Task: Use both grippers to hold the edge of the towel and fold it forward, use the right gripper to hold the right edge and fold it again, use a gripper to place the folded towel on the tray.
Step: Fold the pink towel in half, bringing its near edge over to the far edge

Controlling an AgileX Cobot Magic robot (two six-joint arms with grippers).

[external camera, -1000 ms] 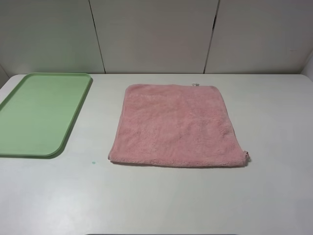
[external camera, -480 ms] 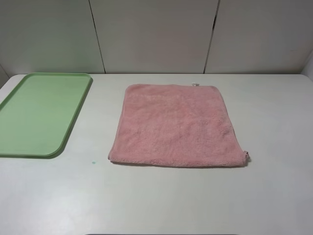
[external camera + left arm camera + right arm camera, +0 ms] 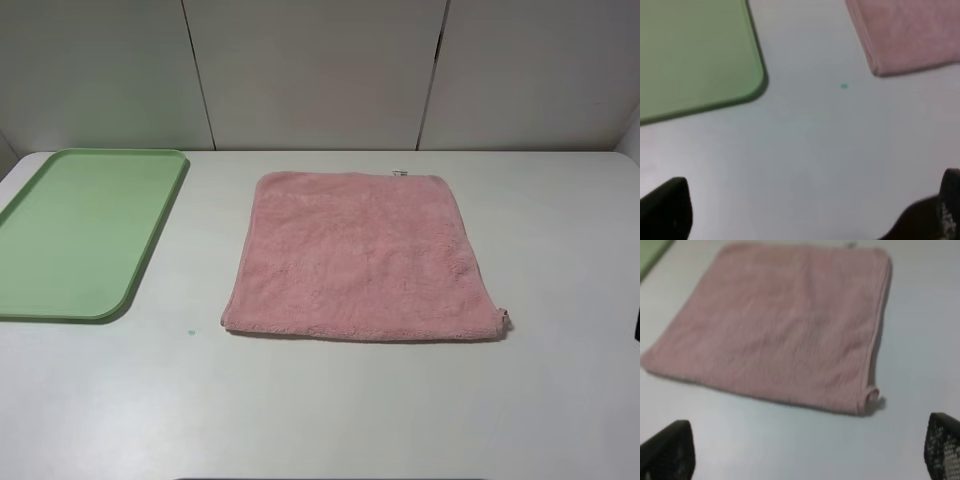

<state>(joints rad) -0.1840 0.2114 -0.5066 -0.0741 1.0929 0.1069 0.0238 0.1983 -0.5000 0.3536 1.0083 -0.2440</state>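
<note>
Now, starting at your left: the green tray (image 3: 80, 230) lies flat on the white table (image 3: 330, 410), just where it was a second ago. Your left gripper (image 3: 805, 215) hovers over bare table between the tray's near corner and the towel's near left corner, fingers spread wide and empty. The pink towel (image 3: 360, 255) lies spread flat at mid-table, unmoved and well apart from the tray. A small white tag (image 3: 400, 173) sits on its far hem, too small to read. Your right gripper (image 3: 805, 452) hangs near the towel's near right corner, fingers wide apart and empty. One change: a dark sliver (image 3: 637, 325) now shows at the high view's right edge.
</note>
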